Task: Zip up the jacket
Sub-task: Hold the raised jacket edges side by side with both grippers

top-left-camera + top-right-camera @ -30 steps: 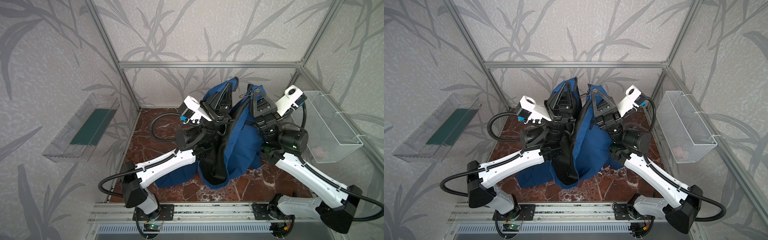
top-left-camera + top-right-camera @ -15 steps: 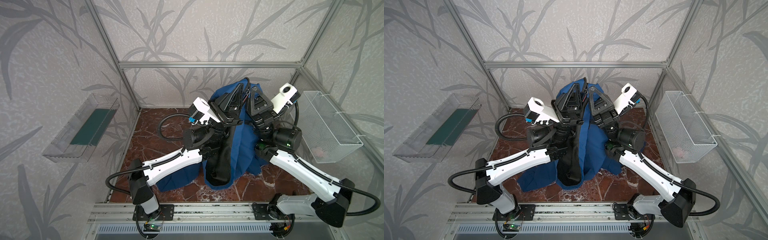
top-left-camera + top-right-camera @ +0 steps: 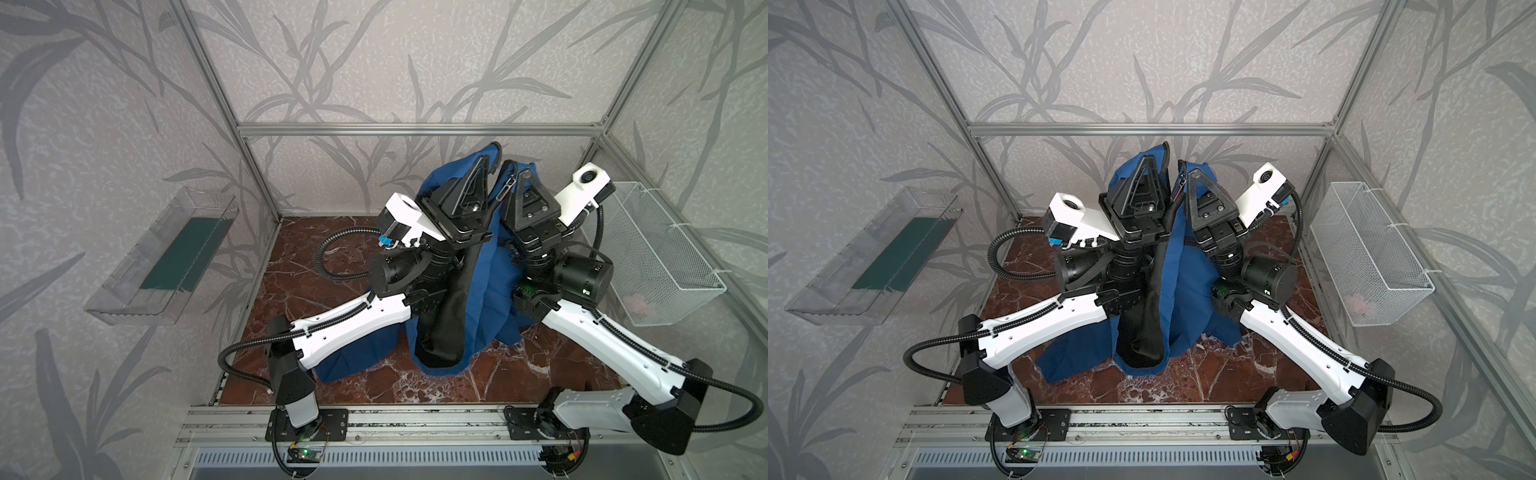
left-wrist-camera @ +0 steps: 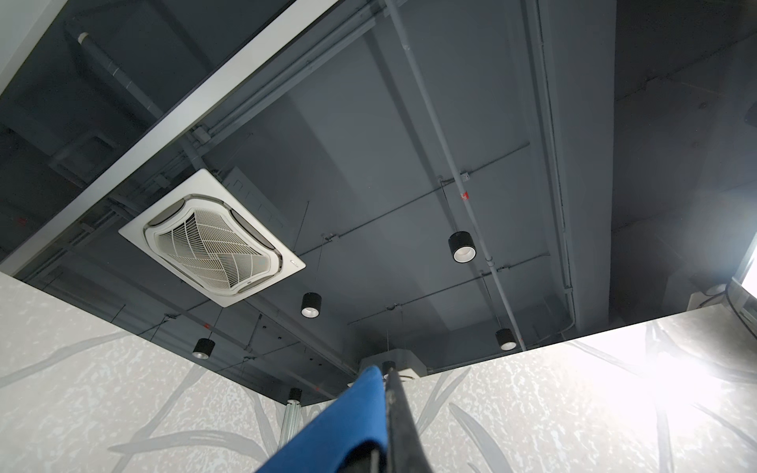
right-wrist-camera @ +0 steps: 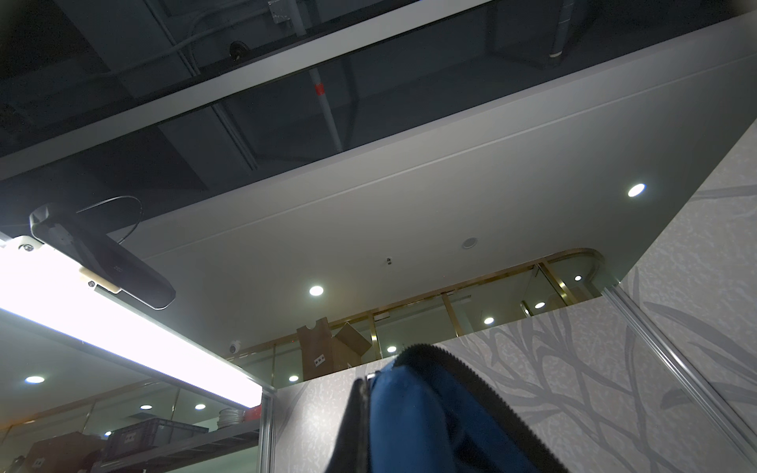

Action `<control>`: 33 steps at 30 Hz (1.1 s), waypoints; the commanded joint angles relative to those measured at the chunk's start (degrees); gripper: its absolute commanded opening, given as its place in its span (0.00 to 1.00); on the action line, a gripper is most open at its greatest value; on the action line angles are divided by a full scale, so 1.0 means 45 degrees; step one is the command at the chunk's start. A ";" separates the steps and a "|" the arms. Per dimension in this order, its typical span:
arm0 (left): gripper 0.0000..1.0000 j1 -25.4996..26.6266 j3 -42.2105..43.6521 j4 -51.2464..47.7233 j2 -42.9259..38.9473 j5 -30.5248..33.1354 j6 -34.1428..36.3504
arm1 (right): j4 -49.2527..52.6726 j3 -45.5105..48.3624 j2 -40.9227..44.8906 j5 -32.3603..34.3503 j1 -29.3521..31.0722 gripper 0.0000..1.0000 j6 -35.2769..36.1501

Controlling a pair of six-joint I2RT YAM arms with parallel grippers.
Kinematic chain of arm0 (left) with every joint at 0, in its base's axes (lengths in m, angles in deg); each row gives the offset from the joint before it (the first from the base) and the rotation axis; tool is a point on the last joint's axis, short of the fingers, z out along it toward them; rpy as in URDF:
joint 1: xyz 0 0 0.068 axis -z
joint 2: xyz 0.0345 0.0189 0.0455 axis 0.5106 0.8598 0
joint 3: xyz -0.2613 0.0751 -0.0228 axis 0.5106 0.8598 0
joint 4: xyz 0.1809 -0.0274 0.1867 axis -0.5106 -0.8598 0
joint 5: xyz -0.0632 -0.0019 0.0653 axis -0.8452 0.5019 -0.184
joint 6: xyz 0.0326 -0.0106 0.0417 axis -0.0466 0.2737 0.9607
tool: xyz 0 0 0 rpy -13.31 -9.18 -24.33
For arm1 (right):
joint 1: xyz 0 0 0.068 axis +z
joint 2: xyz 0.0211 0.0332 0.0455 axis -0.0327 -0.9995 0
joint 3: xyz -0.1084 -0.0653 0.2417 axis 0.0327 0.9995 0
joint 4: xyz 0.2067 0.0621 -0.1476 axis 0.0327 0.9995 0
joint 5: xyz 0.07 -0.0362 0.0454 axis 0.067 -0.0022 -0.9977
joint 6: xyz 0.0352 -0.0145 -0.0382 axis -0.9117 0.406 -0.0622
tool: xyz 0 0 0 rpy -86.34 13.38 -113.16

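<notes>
Jacket hangs over the middle of the brown marble tabletop, toward its back edge. Its long axis is upright, with the top edges raised high and the lower end slumped on the marble. The front is unzipped and the black lining faces the tabletop's near edge. A blue fold trails toward the left front. Clear tray is mounted beyond the tabletop's left edge, with a dark green sheet lying flat inside. Wire basket hangs beyond the right edge and holds something small and pale pink, too blurred to name. Left gripper points up, clamped on blue cloth. Right gripper sits just beside it, pinched on the toothed zipper edge.
</notes>
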 commanded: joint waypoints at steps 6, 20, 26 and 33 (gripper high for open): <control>0.00 0.0071 -0.1169 0.0689 0.0517 -0.0583 0.0380 | -0.0779 -0.0467 -0.0025 0.0169 0.0307 0.00 0.0091; 0.00 0.0184 -0.1321 0.0690 0.0576 -0.0749 0.0396 | -0.0888 -0.0129 0.0095 0.0613 0.0315 0.00 0.0292; 0.00 0.0256 -0.1309 0.0685 0.0573 -0.0752 0.0347 | -0.0888 -0.0359 -0.0142 0.0543 0.0308 0.00 0.0122; 0.00 0.0279 -0.1275 0.0690 0.0576 -0.0787 0.0287 | -0.0888 -0.0532 -0.0233 0.0405 0.0317 0.00 0.0027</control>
